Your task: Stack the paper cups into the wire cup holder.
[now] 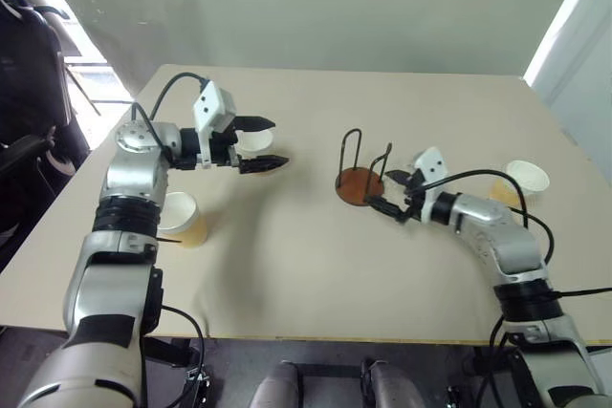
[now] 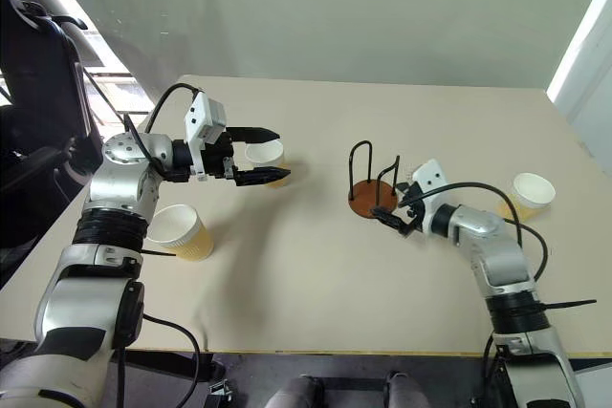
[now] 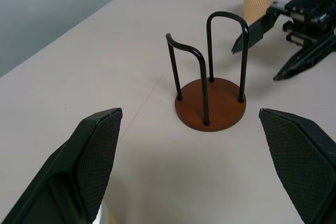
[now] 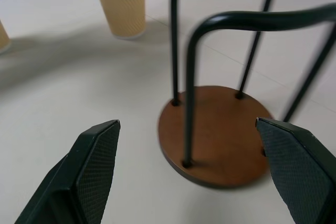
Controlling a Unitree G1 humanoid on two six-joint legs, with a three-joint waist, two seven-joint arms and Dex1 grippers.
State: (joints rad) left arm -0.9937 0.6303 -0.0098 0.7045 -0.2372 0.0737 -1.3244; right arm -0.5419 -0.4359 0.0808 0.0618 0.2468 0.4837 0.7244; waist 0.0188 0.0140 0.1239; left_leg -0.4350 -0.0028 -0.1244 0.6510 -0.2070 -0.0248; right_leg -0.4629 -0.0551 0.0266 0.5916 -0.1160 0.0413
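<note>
Left gripper open, empty, tan-yellow tapered paper cup on the table below it | right gripper open beside empty brown-disc wire cup holder | risk: nudging holder, toppling cup.

Three paper cups upright (scattered), wire cup holder empty mid-table

wire cup holder mid-table, 2 paper cups left — 1 right
</note>
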